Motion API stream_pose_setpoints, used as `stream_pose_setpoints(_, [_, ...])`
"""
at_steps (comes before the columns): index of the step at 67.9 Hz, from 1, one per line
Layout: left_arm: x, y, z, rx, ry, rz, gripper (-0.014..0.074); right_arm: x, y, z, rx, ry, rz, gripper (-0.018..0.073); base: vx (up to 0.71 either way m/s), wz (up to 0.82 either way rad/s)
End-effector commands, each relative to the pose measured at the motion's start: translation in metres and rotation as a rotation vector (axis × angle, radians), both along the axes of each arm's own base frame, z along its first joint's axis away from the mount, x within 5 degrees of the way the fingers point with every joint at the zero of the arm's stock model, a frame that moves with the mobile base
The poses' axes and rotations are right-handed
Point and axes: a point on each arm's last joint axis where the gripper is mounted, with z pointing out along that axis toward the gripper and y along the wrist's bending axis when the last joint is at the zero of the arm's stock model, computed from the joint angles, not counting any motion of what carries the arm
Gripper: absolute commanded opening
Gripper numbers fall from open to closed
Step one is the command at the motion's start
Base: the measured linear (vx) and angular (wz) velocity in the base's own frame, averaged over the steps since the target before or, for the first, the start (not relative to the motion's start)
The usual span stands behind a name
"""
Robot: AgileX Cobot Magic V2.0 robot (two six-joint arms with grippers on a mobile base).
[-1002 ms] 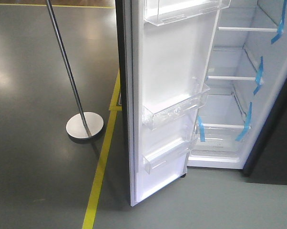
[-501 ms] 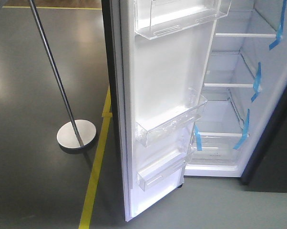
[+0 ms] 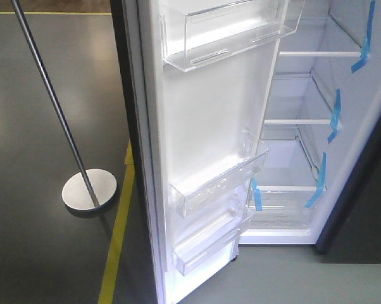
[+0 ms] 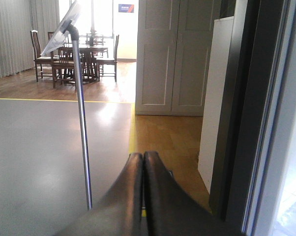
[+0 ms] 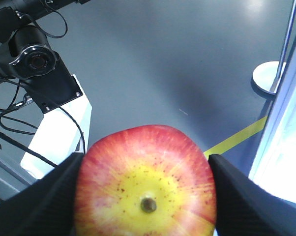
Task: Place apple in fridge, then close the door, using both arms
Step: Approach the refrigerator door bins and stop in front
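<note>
The apple (image 5: 145, 182) sits stem end to the camera, pinched on both sides by the right gripper (image 5: 145, 169). Its black fingers (image 5: 52, 196) press each flank, out over the grey floor. The left gripper (image 4: 143, 162) holds nothing, its fingers squeezed together beside the dark outer edge of the door (image 3: 203, 126). That door stands wide open on the fridge (image 3: 292, 158), showing white shelves and blue tape. A pole stand (image 3: 89, 188) waits by the yellow line (image 3: 118, 240).

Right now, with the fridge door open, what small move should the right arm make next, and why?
Probably carry the small red-and-yellow apple toward a white-edged shelf of the tall white-lined fridge. The black right tool is shut on it, the door with clear bins stands open, and the shelves in view look bare.
</note>
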Motion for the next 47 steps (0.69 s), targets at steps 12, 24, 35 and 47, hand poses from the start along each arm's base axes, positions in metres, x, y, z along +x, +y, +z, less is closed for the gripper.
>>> stream_pose_setpoints(12, [-0.0012,0.0000,0.0035,-0.005,-0.079,-0.001,-0.0006,-0.0030,0.0033,0.0096,0.055,0.003,0.036,0.0196,0.11,-0.07])
stream_pose_setpoints(24, [-0.0012,0.0000,0.0035,-0.005,-0.079,-0.001,-0.0006,-0.0030,0.0033,0.0096,0.055,0.003,0.036,0.0196,0.09,-0.07])
stream_pose_setpoints(35, [-0.0012,0.0000,0.0035,-0.005,-0.079,-0.001,-0.0006,-0.0030,0.0033,0.0096,0.055,0.003,0.036,0.0196,0.09,-0.04])
stream_pose_setpoints(47, [-0.0012,0.0000,0.0035,-0.005,-0.079,-0.001,-0.0006,-0.0030,0.0033,0.0096,0.055,0.003,0.036,0.0196,0.09,-0.02])
